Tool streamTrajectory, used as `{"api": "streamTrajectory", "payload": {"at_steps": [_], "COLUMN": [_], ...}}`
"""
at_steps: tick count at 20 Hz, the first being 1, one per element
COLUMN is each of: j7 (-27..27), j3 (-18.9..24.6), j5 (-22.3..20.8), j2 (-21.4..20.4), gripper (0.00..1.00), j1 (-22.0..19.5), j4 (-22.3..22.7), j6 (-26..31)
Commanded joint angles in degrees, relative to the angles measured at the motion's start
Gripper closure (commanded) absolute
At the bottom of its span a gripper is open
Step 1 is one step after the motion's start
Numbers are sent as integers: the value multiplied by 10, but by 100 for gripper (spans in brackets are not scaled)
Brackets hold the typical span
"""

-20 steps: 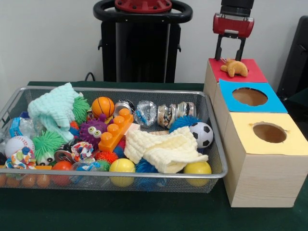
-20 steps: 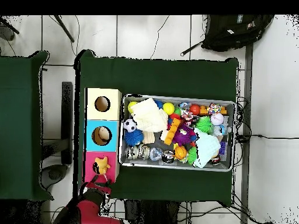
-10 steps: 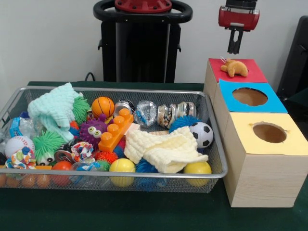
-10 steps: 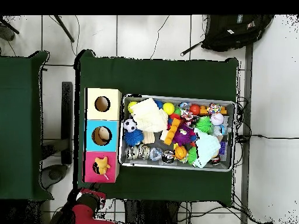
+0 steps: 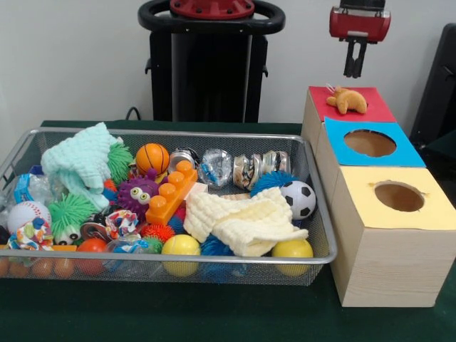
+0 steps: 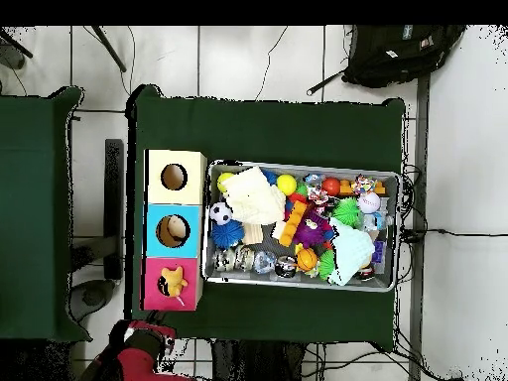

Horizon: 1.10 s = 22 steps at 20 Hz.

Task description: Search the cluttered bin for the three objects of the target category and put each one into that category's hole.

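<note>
The wire mesh bin (image 5: 214,261) is full of toys and shows in the overhead view too (image 6: 303,165). One orange-tan plush animal figure lies on the red-topped box (image 5: 374,108), covering its hole; it also shows from above (image 6: 174,283). No other such figure shows in the bin. A pale shape sits inside the blue box's hole (image 6: 174,231). My gripper (image 5: 354,70) hangs high above the red box, behind the figure, shut and empty. The red arm (image 6: 144,347) is off the table's edge.
Three wooden boxes stand right of the bin: red, blue (image 5: 370,142) and yellow (image 5: 399,196), each with a round hole. The bin holds a soccer ball (image 5: 298,199), yellow balls (image 5: 181,246), cloths (image 5: 242,217), an orange brick (image 5: 171,191) and spiky balls.
The gripper rose from just above the red box and drew back. Its fingers went from spread to together. The toy figure stayed on the red top.
</note>
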Motion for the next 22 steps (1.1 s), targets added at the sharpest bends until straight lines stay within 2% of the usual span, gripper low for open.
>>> {"api": "streamTrajectory", "payload": {"at_steps": [1,7,16,22], "j7": [122,120,112,125], "j3": [62,84,74,88], "j5": [-5,-13,-2,2], "j2": [34,47,51,75], "gripper": [100,100,100,100], "j1": [-47,-74,-74,-77], "j4": [-28,-40,-53,-64], "j6": [-11,-25,-24,-44]}}
